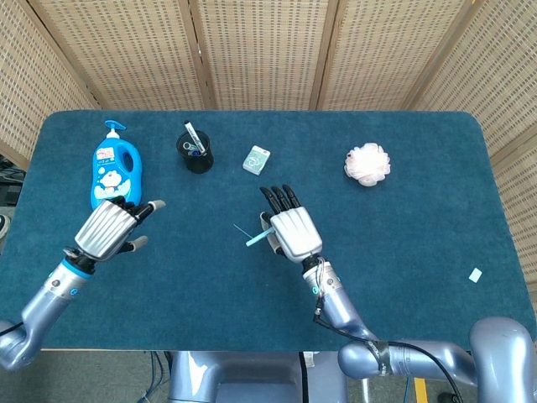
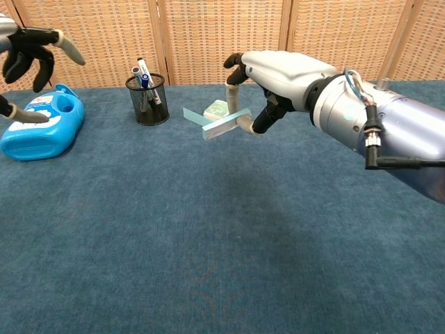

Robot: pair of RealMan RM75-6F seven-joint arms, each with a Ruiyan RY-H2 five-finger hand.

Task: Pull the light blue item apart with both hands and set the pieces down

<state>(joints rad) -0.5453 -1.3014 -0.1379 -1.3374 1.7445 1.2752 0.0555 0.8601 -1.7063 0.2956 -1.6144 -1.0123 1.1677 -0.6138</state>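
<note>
The light blue item (image 2: 214, 123) is a thin strip with a flap sticking out at one end, also seen as a small sliver (image 1: 252, 237) in the head view. My right hand (image 2: 274, 76) (image 1: 289, 228) pinches one end of it and holds it in the air above the middle of the table. My left hand (image 1: 111, 227) (image 2: 31, 50) is raised over the table's left side with fingers spread and nothing in it, well apart from the strip.
A blue detergent bottle (image 1: 113, 172) lies at the far left, a black mesh pen cup (image 1: 195, 151) and a small green-white packet (image 1: 257, 159) stand behind the strip. A pink bath puff (image 1: 367, 163) sits at the back right, a white scrap (image 1: 476, 274) near the right edge.
</note>
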